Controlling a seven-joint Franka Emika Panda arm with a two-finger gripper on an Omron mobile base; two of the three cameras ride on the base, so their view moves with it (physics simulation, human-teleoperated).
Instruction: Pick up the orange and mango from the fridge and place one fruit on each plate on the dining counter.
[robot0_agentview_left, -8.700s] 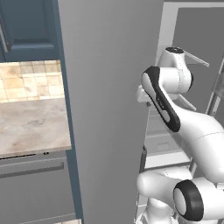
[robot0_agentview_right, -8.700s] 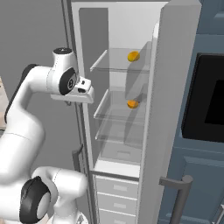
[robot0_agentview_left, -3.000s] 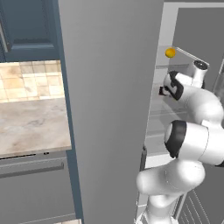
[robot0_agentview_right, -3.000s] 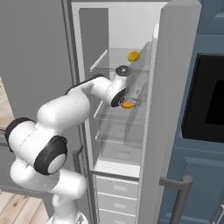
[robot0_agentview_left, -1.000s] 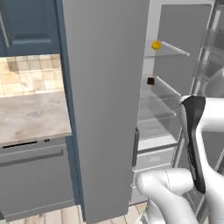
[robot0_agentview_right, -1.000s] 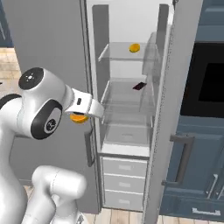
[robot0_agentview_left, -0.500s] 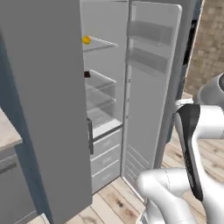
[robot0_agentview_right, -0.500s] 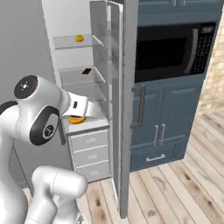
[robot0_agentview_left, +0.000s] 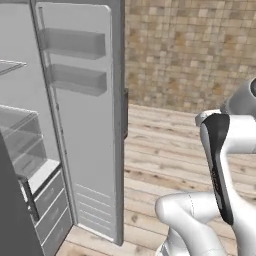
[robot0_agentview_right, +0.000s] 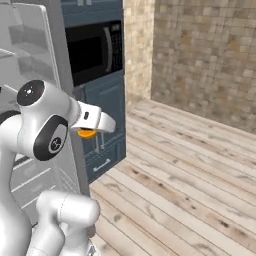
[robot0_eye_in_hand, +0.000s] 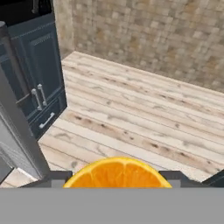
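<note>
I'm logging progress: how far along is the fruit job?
Done: the orange is out of the fridge, held in the gripper. In hand: carrying it away over the wooden floor. Left: plating it, fetching the mango.

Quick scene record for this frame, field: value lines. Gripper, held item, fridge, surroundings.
gripper: gripper shut on the orange
orange: between the finger tips, also seen under the hand in the right base view
fridge: fridge door open, shelves in view bare
surroundings: wooden floor, stone-tile wall, blue cabinets, microwave
</note>
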